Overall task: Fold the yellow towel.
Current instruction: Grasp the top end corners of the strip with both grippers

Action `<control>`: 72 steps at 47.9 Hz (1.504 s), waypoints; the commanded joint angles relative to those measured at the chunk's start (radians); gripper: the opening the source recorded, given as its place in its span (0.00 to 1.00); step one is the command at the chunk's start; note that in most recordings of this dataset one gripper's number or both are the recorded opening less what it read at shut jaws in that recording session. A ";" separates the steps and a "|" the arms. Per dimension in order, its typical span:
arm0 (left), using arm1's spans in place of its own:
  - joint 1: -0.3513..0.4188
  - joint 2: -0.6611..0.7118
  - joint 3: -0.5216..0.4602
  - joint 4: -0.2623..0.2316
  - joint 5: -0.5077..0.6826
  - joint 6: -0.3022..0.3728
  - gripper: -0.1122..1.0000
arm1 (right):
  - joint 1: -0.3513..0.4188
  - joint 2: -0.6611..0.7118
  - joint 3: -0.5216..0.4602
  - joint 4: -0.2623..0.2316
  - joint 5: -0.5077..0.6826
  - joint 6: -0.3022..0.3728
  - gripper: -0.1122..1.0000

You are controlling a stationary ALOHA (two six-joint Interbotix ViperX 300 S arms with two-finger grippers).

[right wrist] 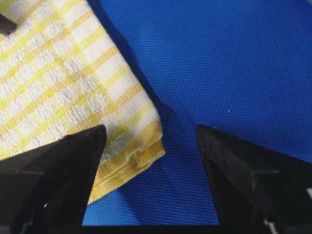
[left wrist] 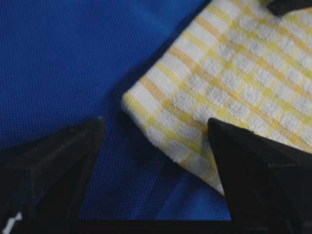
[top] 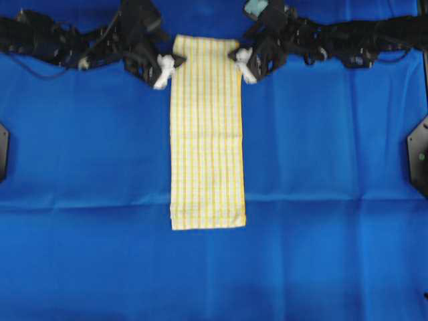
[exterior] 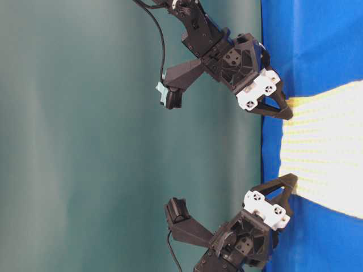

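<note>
Blue sheet (top: 87,147) bears yellow towel (top: 206,134) lengthwise between spread left claw (top: 167,69), right claw (top: 242,65).

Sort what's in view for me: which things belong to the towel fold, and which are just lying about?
Part of the job:
- yellow towel, a long strip
- left end effector, open at one far corner
- right end effector, open at the other far corner

Just there:
- blue sheet covering the table
- black fixtures at the side edges

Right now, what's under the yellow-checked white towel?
The yellow-checked white towel lies flat as a long folded strip on the plain blue sheet, which shows on every side. At its corner stacked cloth layers show. Anything else beneath is covered.
</note>
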 commanded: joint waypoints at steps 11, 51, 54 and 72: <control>0.005 -0.008 -0.006 -0.008 0.002 -0.008 0.39 | 0.026 -0.014 -0.018 0.014 -0.002 -0.003 0.44; -0.003 -0.118 0.008 -0.008 0.011 0.008 0.12 | 0.034 -0.109 -0.002 -0.003 -0.012 -0.015 0.13; -0.003 -0.123 0.012 -0.006 0.012 0.008 0.12 | 0.032 -0.112 0.000 -0.003 -0.012 -0.015 0.13; -0.006 -0.135 0.035 -0.006 0.012 0.005 0.12 | 0.037 -0.117 0.002 -0.003 -0.011 -0.015 0.13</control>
